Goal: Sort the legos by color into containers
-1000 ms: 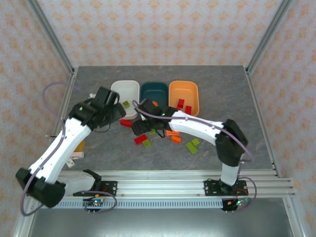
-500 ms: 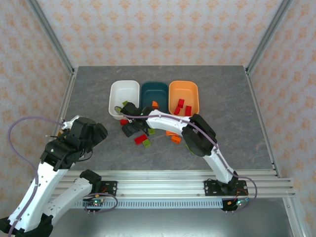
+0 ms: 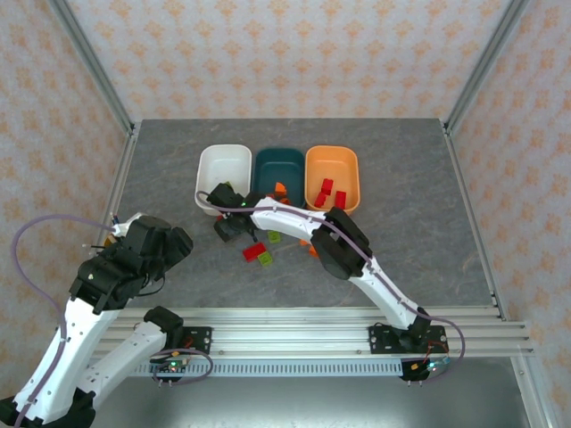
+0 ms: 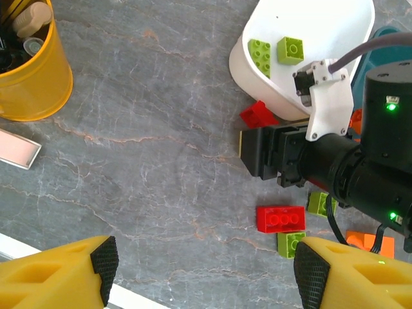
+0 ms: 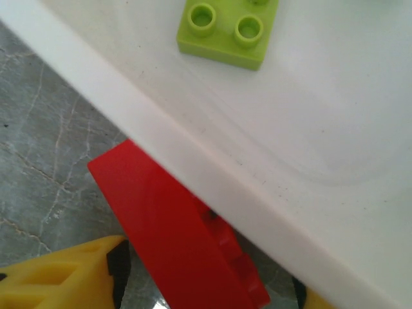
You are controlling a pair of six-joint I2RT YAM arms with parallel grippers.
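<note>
The left gripper (image 4: pixel 206 264) was withdrawn, open and empty; the right gripper (image 5: pixel 209 283) was placed astride the red brick (image 5: pixel 174 232) for pickup, clamping undetermined.

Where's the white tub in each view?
Top external: white tub, leftmost of three, upper centre.
Left wrist: top right corner.
Right wrist: upper right, rim running diagonally.
Landmark: red lego against its near rim, both wrist views.
</note>
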